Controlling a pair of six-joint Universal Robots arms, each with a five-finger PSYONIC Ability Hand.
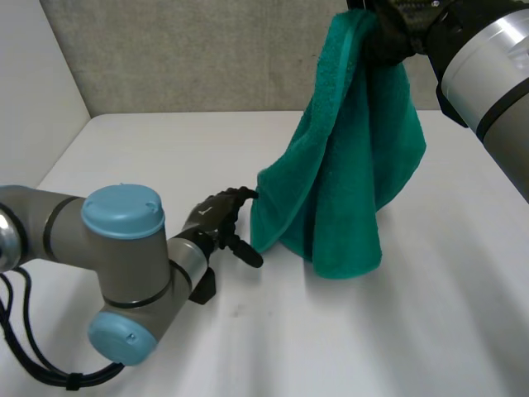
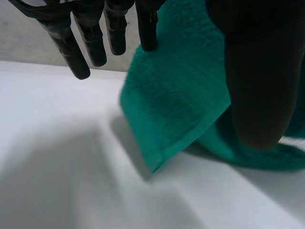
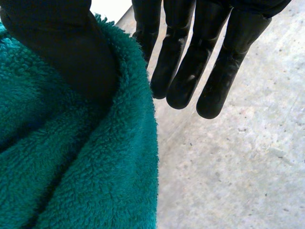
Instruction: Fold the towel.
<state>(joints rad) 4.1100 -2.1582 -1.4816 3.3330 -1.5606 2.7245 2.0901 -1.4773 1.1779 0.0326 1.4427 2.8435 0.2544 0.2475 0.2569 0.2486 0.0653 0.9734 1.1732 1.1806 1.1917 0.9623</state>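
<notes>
A teal towel [image 1: 347, 165] hangs from high at the back right, its lower end loose just over the white table [image 1: 149, 157]. My right hand [image 1: 388, 33] is shut on its top; in the right wrist view the thumb [image 3: 62, 52] presses into the towel [image 3: 71, 167] while the fingers [image 3: 190, 62] reach past it. My left hand [image 1: 216, 217] lies low on the table beside the towel's lower left corner, open. In the left wrist view that hanging corner [image 2: 176, 109] sits between the straight fingers [image 2: 81, 43] and the thumb [image 2: 257, 86], one fingertip just at the cloth.
A grey wall [image 1: 207, 50] closes the table's far side and a white panel [image 1: 33, 83] its left. My left arm [image 1: 124, 248] lies across the front left of the table; my right arm [image 1: 496, 74] comes in from the upper right.
</notes>
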